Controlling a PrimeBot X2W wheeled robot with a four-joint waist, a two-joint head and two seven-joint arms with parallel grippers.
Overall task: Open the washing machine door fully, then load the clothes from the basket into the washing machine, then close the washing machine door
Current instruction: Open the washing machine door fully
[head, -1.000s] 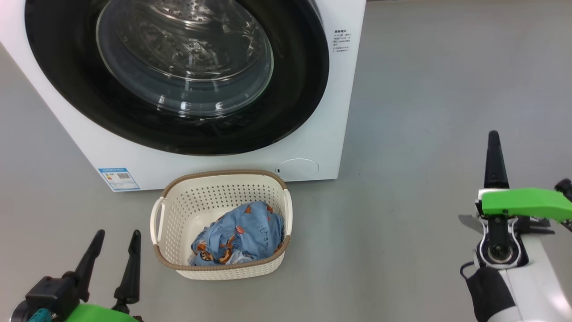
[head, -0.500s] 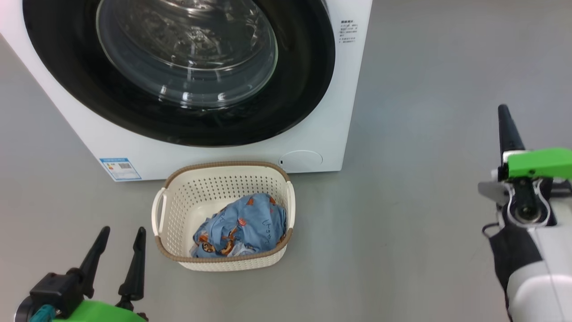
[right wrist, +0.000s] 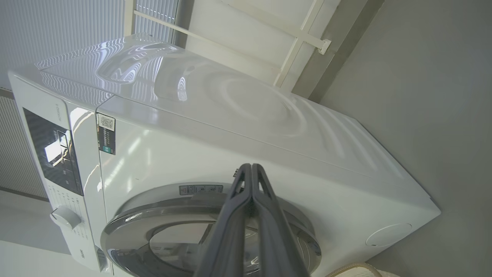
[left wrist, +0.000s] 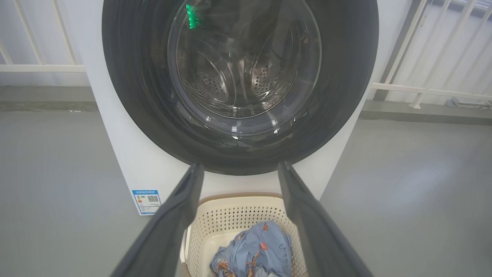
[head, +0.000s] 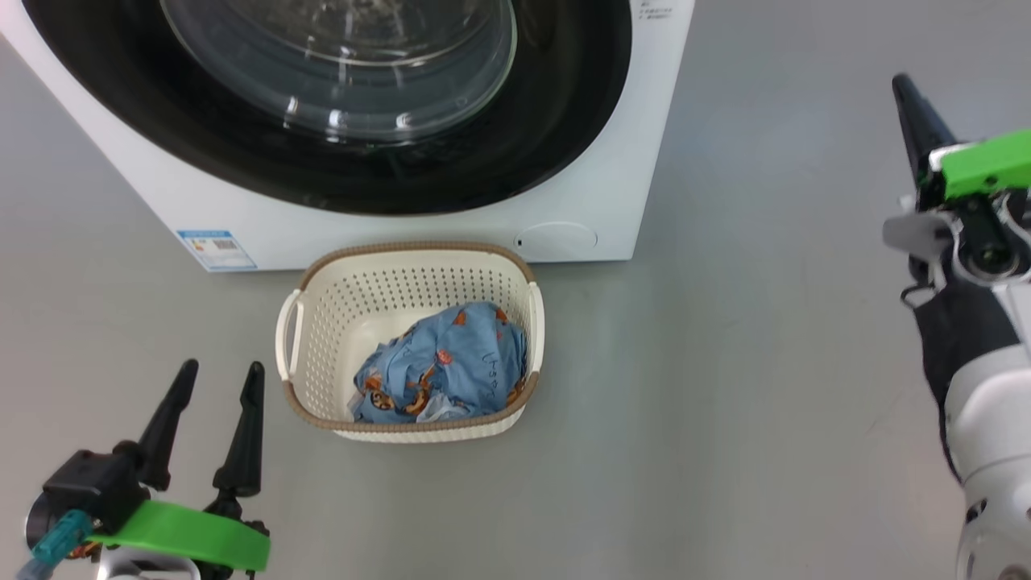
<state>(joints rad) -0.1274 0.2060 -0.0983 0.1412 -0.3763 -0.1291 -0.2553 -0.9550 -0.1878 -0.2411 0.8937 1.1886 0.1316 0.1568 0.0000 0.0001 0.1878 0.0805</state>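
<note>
Some clothes lay in the basket, on the floor just before the washer, whose door was closed. Left pincer gaped beside the basket, empty; right pincer, fingers pressed together, hung empty right of the washer.

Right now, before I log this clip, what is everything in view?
washing machine: one, white, on the grey floor.
door: one, black rim and clear glass, closed on the machine's front.
basket: one, cream with brown rim, on the floor before the machine.
clothes: one bundle, light blue with orange prints, inside the basket.
label: one, blue, machine's lower front corner.
round flap: one, white, machine's opposite lower corner.
railing: white bars, behind the machine.
left hand: dark, open, empty, near the basket.
right hand: dark, shut, empty, right of the machine.
</note>
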